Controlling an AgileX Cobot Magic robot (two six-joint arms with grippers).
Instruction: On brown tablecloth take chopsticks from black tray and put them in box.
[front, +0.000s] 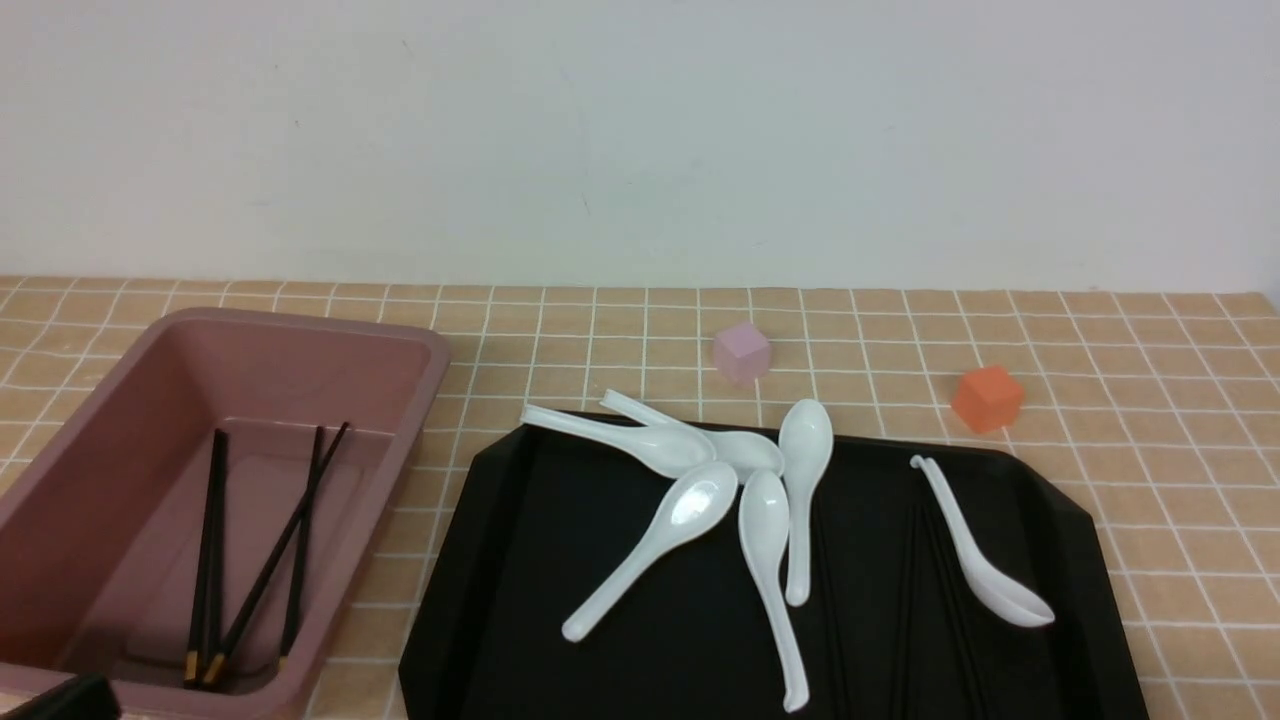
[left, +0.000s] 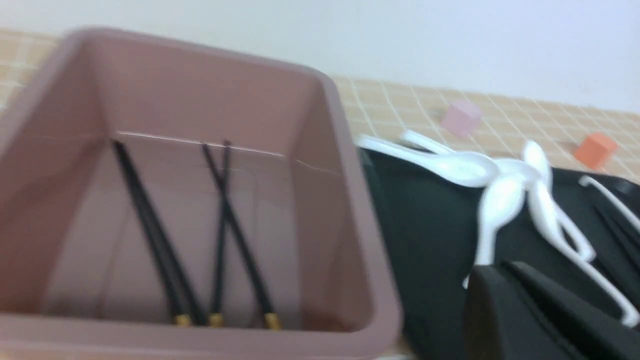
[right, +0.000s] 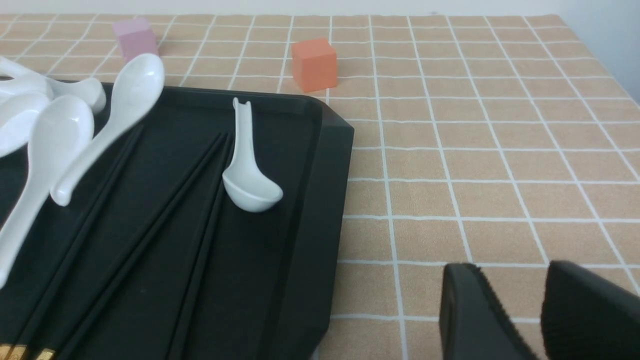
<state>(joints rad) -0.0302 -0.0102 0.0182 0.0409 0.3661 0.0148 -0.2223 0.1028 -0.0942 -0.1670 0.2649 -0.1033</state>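
On my front camera the deep dusty-pink plastic box (front: 150, 420) sits at the left of the frame on the tan-orange grid-printed tablecloth (front: 1150, 420). Inside it I count several thin black chopsticks (front: 270, 550), two of them crossing, gold bands toward the lower edge of the picture. The large glossy black tray (front: 500, 600) fills the lower centre and right. More black chopsticks (right: 150, 250) lie on it (hard to see against the black from the front, clear in the right wrist view), running lengthwise beside a lone white ceramic spoon (front: 985, 560). A cluster of five white spoons (front: 720, 480) fans out at the tray's upper middle.

Beyond the tray, a small pink cube (front: 742, 353) stands at upper centre and an orange cube (front: 987, 397) to its right, both on the cloth.

My left gripper (left: 530, 305) shows at the lower right of its wrist view, fingers pressed together and empty, beside the box's near corner. My right gripper (right: 542, 320) sits at the lower right of its wrist view over bare cloth, off the tray; its two fingers show a narrow gap, holding nothing.
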